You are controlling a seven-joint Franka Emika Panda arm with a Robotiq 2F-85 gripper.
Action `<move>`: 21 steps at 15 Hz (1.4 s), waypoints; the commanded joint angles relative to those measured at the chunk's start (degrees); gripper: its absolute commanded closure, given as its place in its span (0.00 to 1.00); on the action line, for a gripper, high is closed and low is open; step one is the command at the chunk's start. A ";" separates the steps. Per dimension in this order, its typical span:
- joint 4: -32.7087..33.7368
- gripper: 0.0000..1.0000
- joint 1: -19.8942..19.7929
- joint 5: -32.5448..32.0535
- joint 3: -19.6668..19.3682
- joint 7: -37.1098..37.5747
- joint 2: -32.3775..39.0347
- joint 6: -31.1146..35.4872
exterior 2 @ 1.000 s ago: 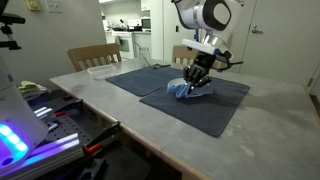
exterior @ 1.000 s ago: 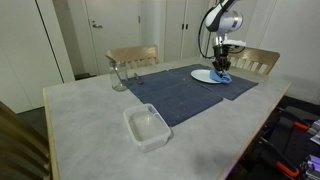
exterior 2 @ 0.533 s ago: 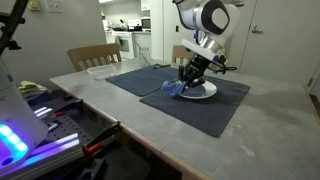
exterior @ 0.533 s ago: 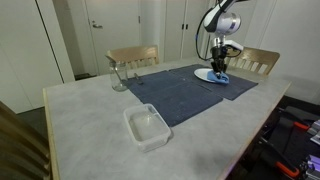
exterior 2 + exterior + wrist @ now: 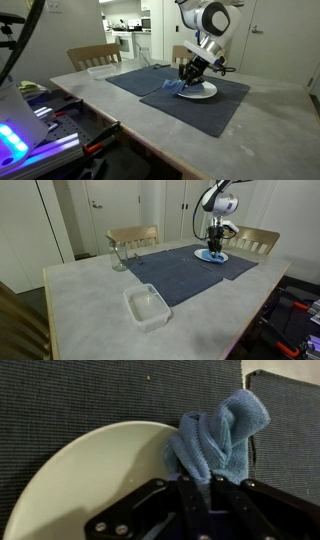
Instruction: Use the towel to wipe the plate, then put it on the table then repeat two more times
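Pinching the blue towel (image 5: 215, 435) between narrowed jaws, the gripper (image 5: 208, 488) presses it on the plate (image 5: 90, 480) near the rim, at about two o'clock in the wrist view. Much of the cloth bunches past the rim over the dark placemat (image 5: 80, 390). A sideways stroke could therefore shove the plate along, or drag the wad off it unwiped.

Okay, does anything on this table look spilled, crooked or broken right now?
Nothing stands out. The gripper holds the bunched towel against the plate's edge, and the plate sits flat on the dark mat. The plastic tub and the glass stand upright, with no spill or damage visible.
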 commanded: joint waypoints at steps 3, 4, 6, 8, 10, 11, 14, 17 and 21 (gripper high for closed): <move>6.18 0.97 -2.07 5.16 2.08 -0.54 4.68 0.52; 6.93 0.97 -2.32 6.19 2.33 -0.52 5.13 0.52; 8.16 0.97 -2.74 7.90 2.74 -0.57 5.96 0.36; 9.33 0.97 -3.11 9.13 3.05 -0.66 6.83 -0.12; 10.48 0.97 -3.55 9.54 3.19 -0.93 7.62 -1.27; 10.80 0.97 -3.54 9.27 3.04 -1.02 7.82 -1.35; 12.01 0.97 -3.13 7.61 2.12 -0.52 8.50 -1.87; 12.11 0.97 -2.61 5.90 1.46 -0.40 8.21 -2.25; 10.98 0.97 -1.55 2.72 0.23 0.30 7.23 0.84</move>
